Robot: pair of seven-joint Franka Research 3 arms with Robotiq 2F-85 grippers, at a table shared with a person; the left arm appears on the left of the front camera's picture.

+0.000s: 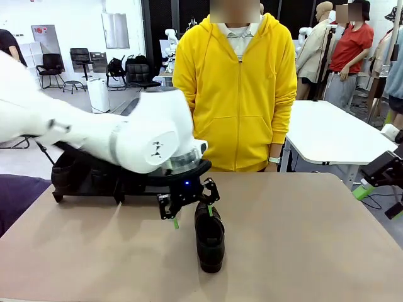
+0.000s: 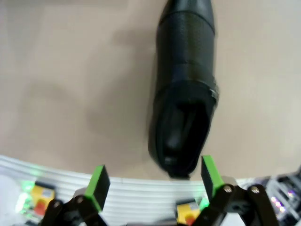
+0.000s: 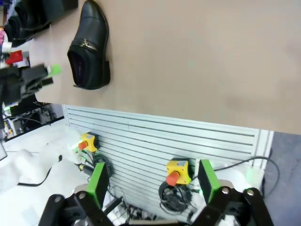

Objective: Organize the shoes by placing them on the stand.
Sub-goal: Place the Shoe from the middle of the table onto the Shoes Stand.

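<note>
One black glossy shoe [image 1: 210, 239] lies on the tan table near the middle, toe toward the back edge. My left gripper [image 1: 192, 216] hangs open just above its heel end, green pads on either side. In the left wrist view the shoe [image 2: 186, 89] lies lengthwise ahead, its heel opening close to the right finger [image 2: 210, 176], and nothing is gripped. The black stand [image 1: 88, 185] sits at the back left with dark shoes [image 1: 63, 173] on it, partly hidden by my left arm. My right gripper [image 1: 378, 189] is open off the table's right edge, holding nothing. The right wrist view also takes in the lone shoe [image 3: 89, 47].
A person in a yellow hoodie [image 1: 236, 88] stands at the far side, hands down. The right wrist view looks over the table's edge at a slatted panel [image 3: 155, 136] carrying yellow boxes with red buttons [image 3: 176, 172]. Bare tabletop [image 1: 302, 239] spreads right of the shoe.
</note>
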